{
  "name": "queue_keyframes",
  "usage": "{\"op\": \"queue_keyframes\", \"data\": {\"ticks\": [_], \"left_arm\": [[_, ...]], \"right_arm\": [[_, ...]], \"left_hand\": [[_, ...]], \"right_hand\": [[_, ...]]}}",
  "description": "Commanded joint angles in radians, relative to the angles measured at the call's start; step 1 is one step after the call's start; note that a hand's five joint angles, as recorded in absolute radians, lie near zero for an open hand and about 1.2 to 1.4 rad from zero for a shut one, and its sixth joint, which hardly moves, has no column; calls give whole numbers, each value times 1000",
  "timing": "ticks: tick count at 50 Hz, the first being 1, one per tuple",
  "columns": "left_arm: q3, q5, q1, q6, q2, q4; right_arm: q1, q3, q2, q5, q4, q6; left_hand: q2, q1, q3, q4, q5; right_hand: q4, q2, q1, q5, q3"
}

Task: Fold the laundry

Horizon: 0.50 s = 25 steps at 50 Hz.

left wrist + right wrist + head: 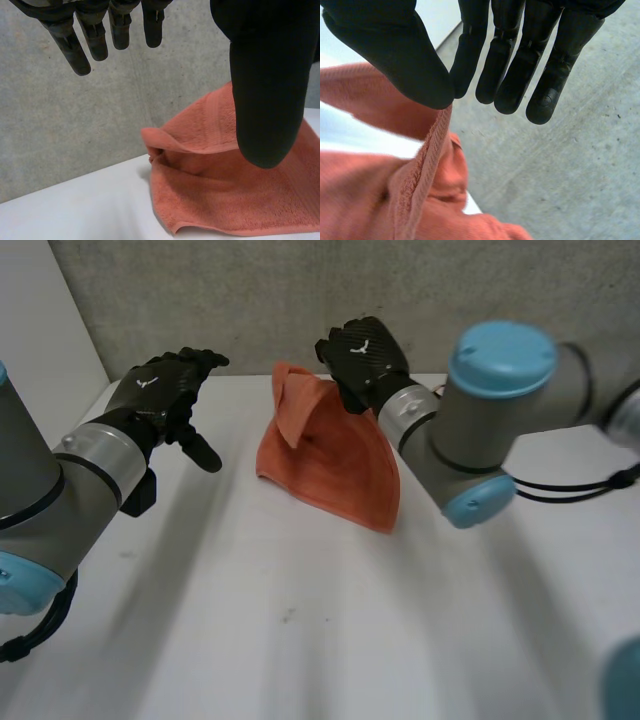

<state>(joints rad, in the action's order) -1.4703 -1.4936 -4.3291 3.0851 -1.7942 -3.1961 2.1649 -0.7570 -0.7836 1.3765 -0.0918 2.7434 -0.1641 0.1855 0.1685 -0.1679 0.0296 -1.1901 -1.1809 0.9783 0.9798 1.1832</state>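
Observation:
An orange towel (pixel 330 455) lies bunched at the back of the white table (pixel 300 620), its far edge lifted off the surface. My right hand (pixel 365 360) is above that raised edge. In the right wrist view its thumb (pixel 395 50) and a finger pinch the towel's hem (pixel 432 145), and the cloth hangs down from there. A folded corner flops over on the towel's left side (pixel 293 405). My left hand (pixel 160 390) hovers to the left of the towel, apart from it, with straight fingers (pixel 80 45) and nothing in it. The towel (pixel 225 190) lies beyond its thumb.
A grey concrete wall (pixel 300 300) rises right behind the table's far edge, close to the towel and both hands. White tabletop stretches in front of the towel towards the near edge.

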Motion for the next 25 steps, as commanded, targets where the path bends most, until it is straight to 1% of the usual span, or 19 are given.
{"op": "queue_keyframes", "data": {"ticks": [1,2,3,5,6,8,9,10,11,13,14,16,19,20,21,22,23,24,25], "left_arm": [[-10,1,3,-3,32,-1],[-10,0,2,-8,36,-1],[-10,0,2,-8,36,-1],[-10,-4,3,-11,41,-1],[-10,-4,3,-11,41,-1],[-13,-5,3,-11,49,-1],[-16,-5,5,-13,59,-1],[-24,-5,5,-14,65,-1],[-24,-5,5,-14,65,-1],[-42,0,5,-13,69,-8],[-42,0,5,-13,69,-8],[-48,0,5,-13,62,-19],[-56,-5,8,-8,47,-34],[-62,-2,11,-6,39,-36],[-64,-2,11,-6,33,-38],[-64,-2,11,-6,33,-38],[-64,-2,11,-5,27,-38],[-62,-2,9,-5,26,-38],[-62,-2,9,-5,26,-38]], "right_arm": [[-8,-318,-322,-53,-8,159],[-10,-358,-368,-60,-5,174],[-10,-358,-368,-60,-5,174],[-16,-428,-465,-66,6,189],[-16,-429,-465,-67,6,190],[-16,-507,-612,-70,32,208],[-16,-507,-612,-70,32,208],[-16,-545,-678,-76,53,211],[-16,-545,-678,-76,53,211],[-17,-611,-771,-100,105,205],[-17,-611,-772,-100,106,205],[-40,-662,-833,-117,141,213],[-73,-683,-841,-120,149,213],[-109,-703,-841,-125,150,213],[-134,-719,-829,-122,149,211],[-134,-719,-829,-122,149,211],[-149,-729,-783,-117,141,213],[-152,-717,-695,-114,130,208],[-152,-717,-694,-114,130,208]], "left_hand": [[-10,-11,6,-7,-30],[-10,-11,6,-7,-30],[-10,-11,6,-7,-30],[-10,-11,6,-7,-30],[-10,-11,6,-7,-30],[-10,-11,6,-7,-30],[-10,-11,6,-7,-30],[-10,-11,6,-7,-30],[-10,-11,6,-7,-30],[-10,-11,6,-7,-30],[-10,-11,6,-7,-30],[-10,-11,6,-7,-30],[-10,-11,6,-7,-30],[-10,-11,6,-7,-30],[-10,-11,6,-7,-30],[-10,-11,6,-7,-30],[-10,-11,6,-7,-30],[-10,-11,6,-7,-30],[-10,-11,6,-7,-30]], "right_hand": [[-206,-215,418,242,213],[-206,-215,418,242,213],[-206,-215,418,242,213],[-206,-215,418,242,213],[-206,-215,418,242,213],[-206,-215,418,242,213],[-206,-215,418,242,213],[-206,-215,418,242,213],[-206,-215,418,242,213],[-206,-215,418,242,213],[-206,-215,418,242,213],[-206,-215,418,242,213],[-206,-215,418,242,213],[-73,-83,285,109,80],[320,311,-108,-284,-313],[324,315,-112,-288,-317],[484,475,-272,-448,-477],[590,581,-379,-554,-583],[591,582,-380,-556,-584]]}}
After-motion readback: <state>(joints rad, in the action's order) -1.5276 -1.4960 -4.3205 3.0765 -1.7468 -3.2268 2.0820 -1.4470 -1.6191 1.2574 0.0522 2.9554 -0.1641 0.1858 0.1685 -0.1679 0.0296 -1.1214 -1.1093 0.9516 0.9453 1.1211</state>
